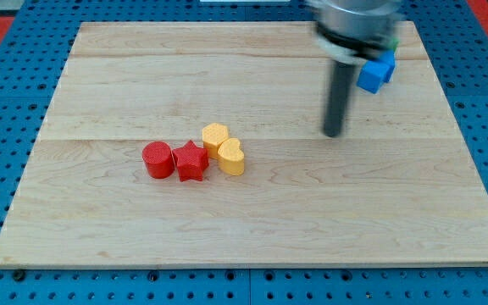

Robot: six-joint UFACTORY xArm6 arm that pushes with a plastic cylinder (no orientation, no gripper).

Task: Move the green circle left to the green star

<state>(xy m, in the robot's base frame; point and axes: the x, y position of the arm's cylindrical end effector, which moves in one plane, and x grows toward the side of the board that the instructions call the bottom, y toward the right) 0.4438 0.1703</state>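
No green circle and no green star show in this view; a sliver of green (394, 40) peeks out beside the arm's body at the view's top right, shape hidden. My tip (334, 133) rests on the wooden board (244, 220), right of centre. It touches no block. A blue block (377, 72) lies up and right of the tip, partly hidden by the arm.
A cluster sits left of centre: a red circle (157, 159), a red star (191, 161), a yellow hexagon (215, 136) and a yellow heart (231, 157), all touching or nearly so. A blue pegboard (7, 102) surrounds the board.
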